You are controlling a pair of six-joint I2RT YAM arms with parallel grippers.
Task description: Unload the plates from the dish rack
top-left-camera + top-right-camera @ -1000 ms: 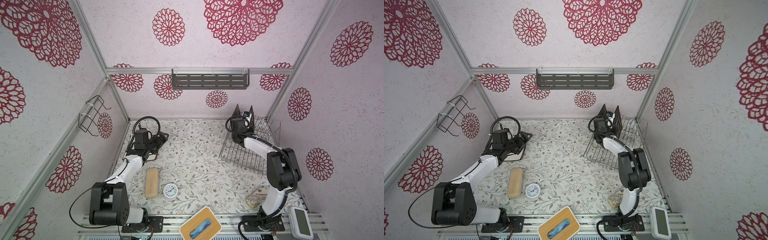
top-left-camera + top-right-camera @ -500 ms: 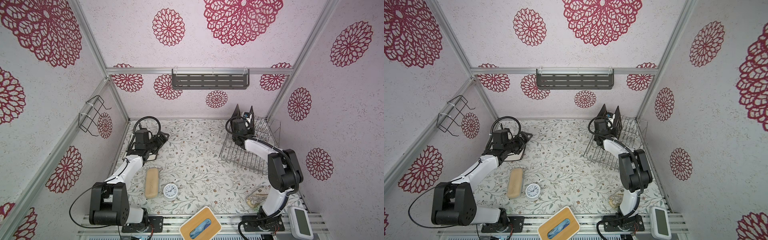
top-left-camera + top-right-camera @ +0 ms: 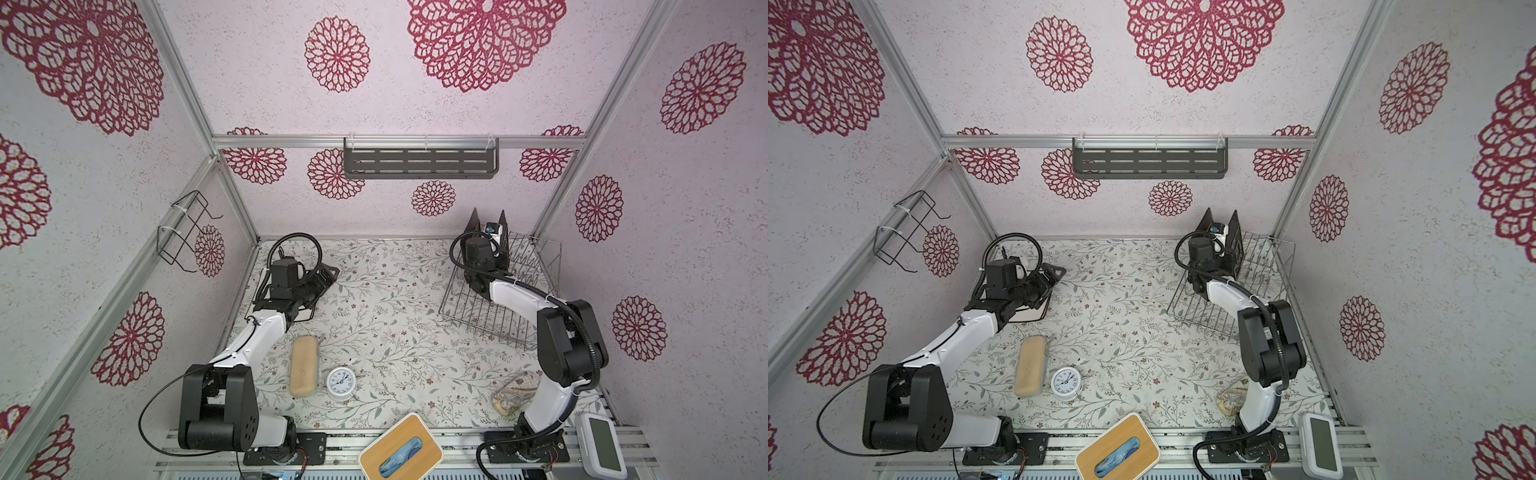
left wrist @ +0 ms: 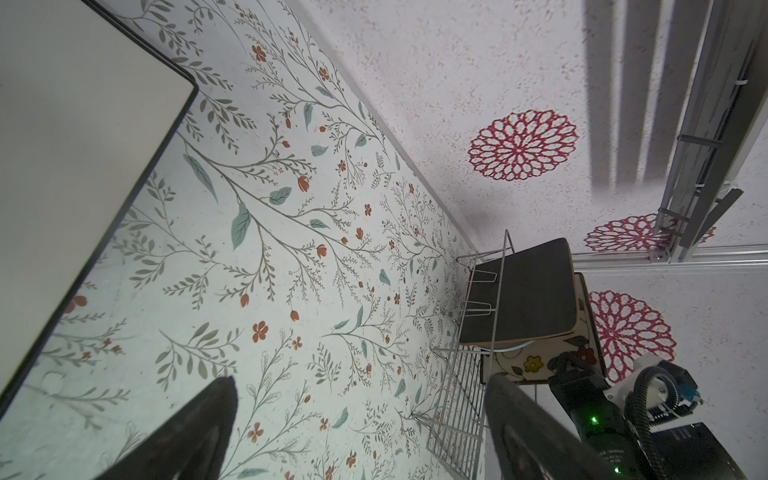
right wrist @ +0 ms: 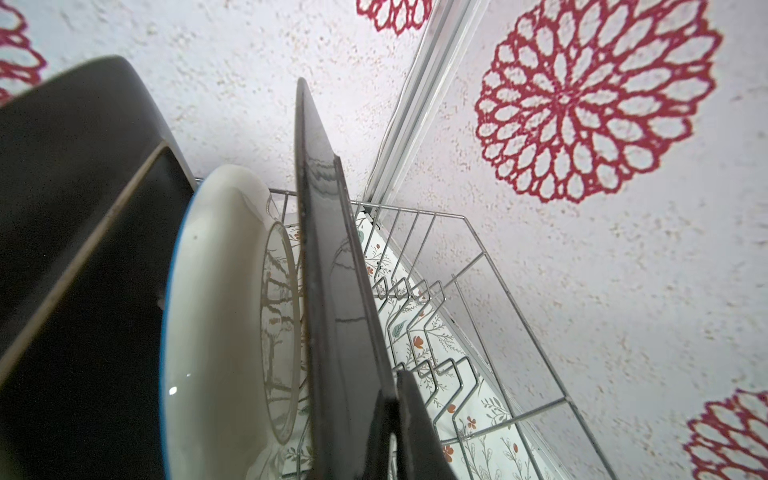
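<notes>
Pink-flowered walls box in a floral-print surface (image 3: 395, 299), with the dish rack (image 3: 490, 322) in the far right corner and a white plate (image 4: 75, 158) with a dark rim lying flat at the far left, already out of the rack. Over the last second almost nothing has changed. Both arms sit where they were, apart from a slight settling at the right elbow and a small rise of the right tool, and no plate has shifted far. The left tool (image 4: 360, 386) remains spread wide and empty, and in its wrist view it hangs just beside the white plate rather than on it. In both top views it covers most of that plate, so I cannot tell whether another white one lies beneath. The right tool (image 5: 395, 449) stays clenched on the rim of the dark plate (image 5: 332, 270), which stands upright on the rack's prongs, with one finger (image 5: 419, 432) pressed against its glossy face. Beside that plate stand the round white plate (image 5: 216, 311) and then the second dark plate (image 5: 62, 249); the three are close together, and I cannot tell whether they touch. That rise suggests the grasp is made and the lift is just beginning, so three plates are left to unload. The pull should probably go straight up along the prongs, since the round white plate stands just beside and could be dragged or tipped.
</notes>
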